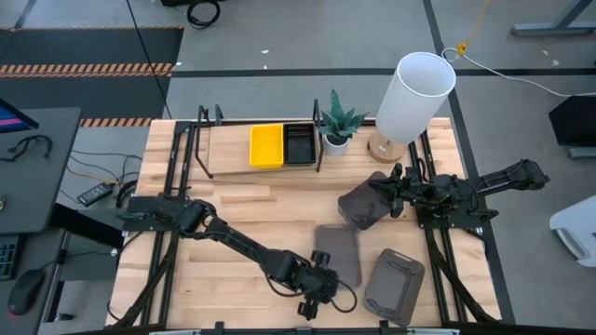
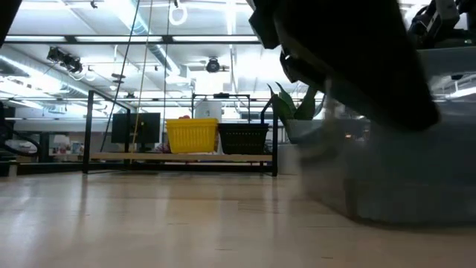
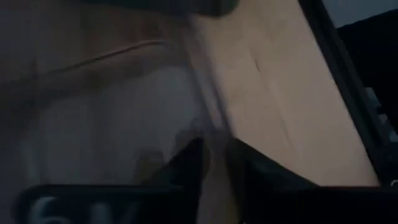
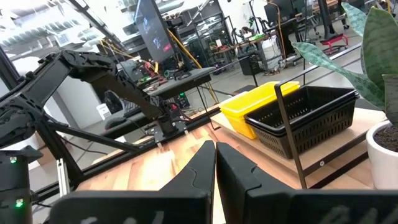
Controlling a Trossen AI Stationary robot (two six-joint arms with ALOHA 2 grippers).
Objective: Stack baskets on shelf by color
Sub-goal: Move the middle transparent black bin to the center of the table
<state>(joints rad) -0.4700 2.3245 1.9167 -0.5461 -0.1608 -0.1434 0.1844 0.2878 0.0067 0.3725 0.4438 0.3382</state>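
Observation:
The shelf (image 1: pixel 261 167) stands at the table's far edge and bears yellow baskets (image 1: pixel 265 146) and a black basket (image 1: pixel 299 144); both also show in the right wrist view, the yellow (image 4: pixel 261 109) and the black (image 4: pixel 311 118). My right gripper (image 1: pixel 389 189) is shut above a tilted dark grey basket (image 1: pixel 363 206) right of centre. My left gripper (image 1: pixel 321 279) is shut at the near left edge of a second grey basket (image 1: pixel 338 253) lying flat. A third grey basket (image 1: pixel 394 286) lies at the near right. My left gripper pinches the grey basket's rim (image 3: pixel 208 118) between its two fingers, which come slanting down from the table's left. The basket rests on the table. My right gripper is above the tilted grey basket's right end (image 1: pixel 380 191), coming level from the table's right. The wrist view shows the shut fingers (image 4: pixel 199 168) and the shelf beyond, but not the grey basket.
A white plant pot with a green plant (image 1: pixel 337 130) and a white lamp (image 1: pixel 414 93) stand at the far right beside the shelf. Bare wood lies at the table's left and centre (image 1: pixel 214 242). In the low view a grey basket (image 2: pixel 401 171) fills the right side.

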